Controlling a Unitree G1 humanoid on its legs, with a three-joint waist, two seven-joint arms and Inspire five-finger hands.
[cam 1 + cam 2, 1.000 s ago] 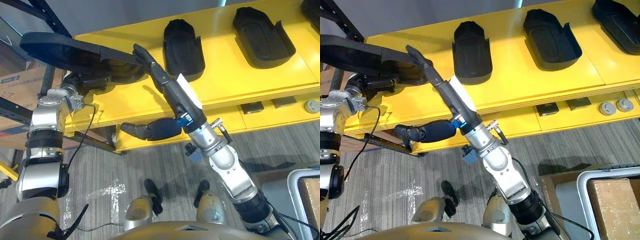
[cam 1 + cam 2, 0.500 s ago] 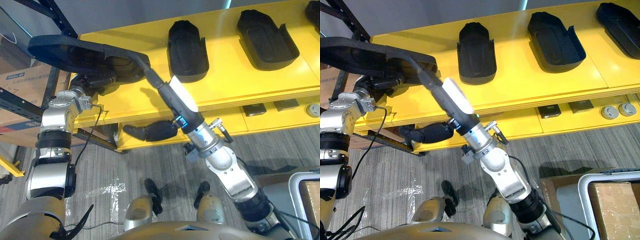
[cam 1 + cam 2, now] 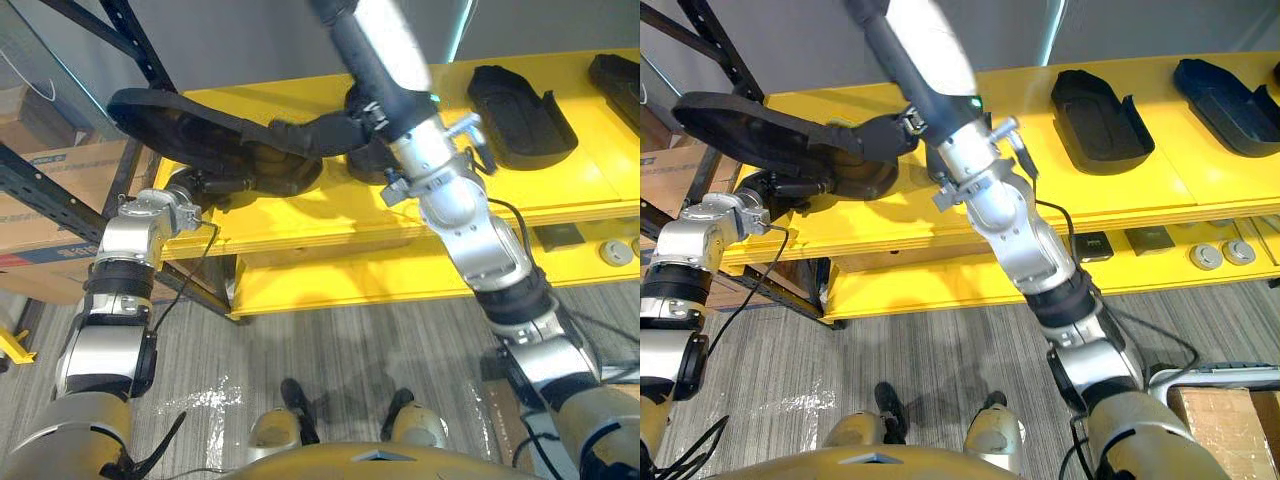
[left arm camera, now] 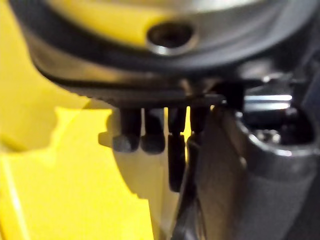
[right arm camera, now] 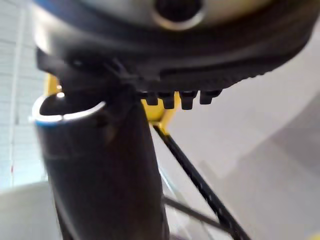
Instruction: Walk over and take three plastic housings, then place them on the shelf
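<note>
left robot hand (image 3: 205, 186) sat tucked under the near edge of a black plastic housing (image 3: 170, 120) at the left end of the yellow shelf (image 3: 330, 215); its grip could not be told. that housing's right end lay on the shelf and its left end overhung the edge. right robot hand (image 3: 375, 45) was raised above the shelf, held nothing, and ran straight to the view's top edge, with its thumb (image 3: 310, 135) spread toward the overhanging housing. a second housing (image 3: 362, 165) was partly hidden behind the right arm. two more (image 3: 520, 100) (image 3: 620, 75) lay further right, well apart. a cardboard box (image 3: 50, 190) sat behind the dark rack post (image 3: 130, 40).
</note>
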